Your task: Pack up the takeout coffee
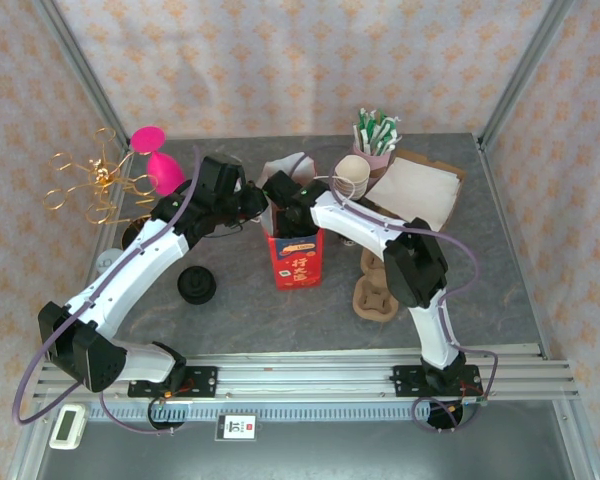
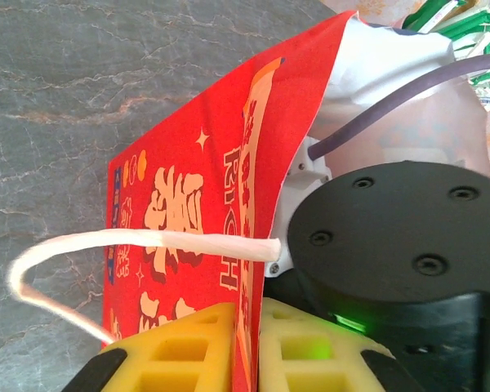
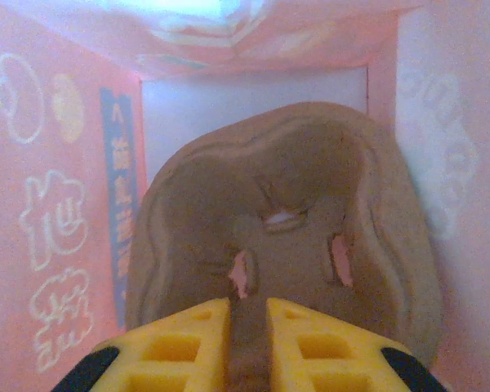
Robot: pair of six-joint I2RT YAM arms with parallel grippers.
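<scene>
Loading step: the left gripper (image 2: 247,318) is clenched on the rim of the red bag (image 2: 188,204), which stands mid-tabletop. Inside it, the right gripper (image 3: 247,314) pinches the carrier (image 3: 294,204), seemingly near the bottom. Next: seat it flat, then let go.

I work in a small robot test booth, not a real coffee shop. Silver metal frame bars (image 1: 77,75) hold up peach cloth walls with a flower print (image 1: 300,60). My white and black left arm (image 1: 130,265) and right arm (image 1: 435,325) are bolted to ridged silver metal rails (image 1: 300,375) at the edge of a grey stone-look table (image 1: 480,290).
</scene>
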